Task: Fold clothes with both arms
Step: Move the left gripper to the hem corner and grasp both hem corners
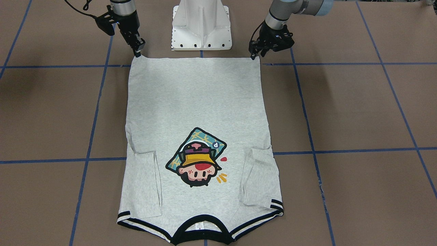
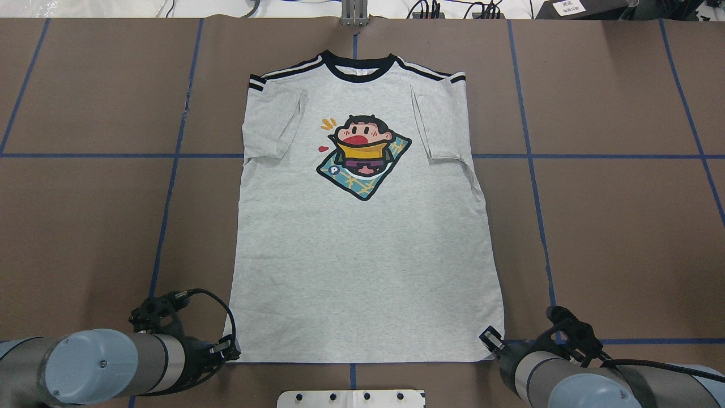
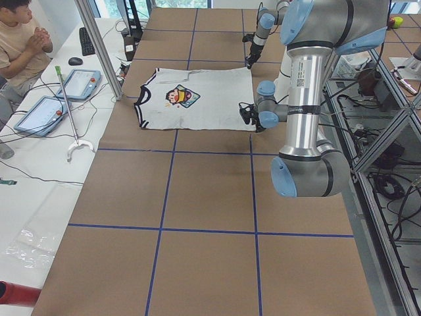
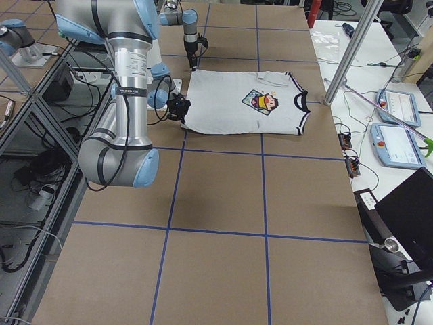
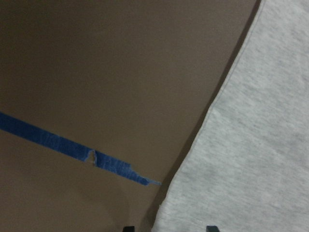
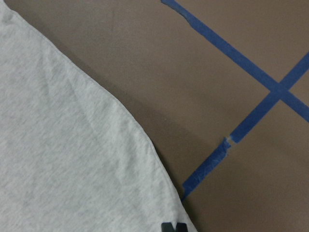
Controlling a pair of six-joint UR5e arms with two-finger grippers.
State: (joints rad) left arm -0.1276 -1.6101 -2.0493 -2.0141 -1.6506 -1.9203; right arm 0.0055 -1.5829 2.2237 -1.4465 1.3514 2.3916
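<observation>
The light grey T-shirt point(image 1: 194, 102) point(image 2: 362, 255) lies flat, print side up, with both sleeves folded in and the black collar point(image 2: 355, 72) at the far end from the robot. My left gripper point(image 1: 256, 54) point(image 2: 229, 348) stands open at the shirt's near hem corner. In the left wrist view its fingertips point(image 5: 211, 228) straddle that corner of the cloth point(image 5: 251, 145). My right gripper point(image 1: 137, 52) point(image 2: 490, 340) is at the other near hem corner. Its fingertips point(image 6: 167, 226) are pressed together on the edge of the cloth point(image 6: 63, 145).
The white pedestal point(image 1: 201, 27) point(image 2: 351, 398) stands between the arms just behind the hem. Blue tape lines point(image 1: 341, 150) cross the brown table cover. A person point(image 3: 20, 39) sits beside tablets point(image 3: 79, 82) past the far end, near a metal pole point(image 3: 99, 49).
</observation>
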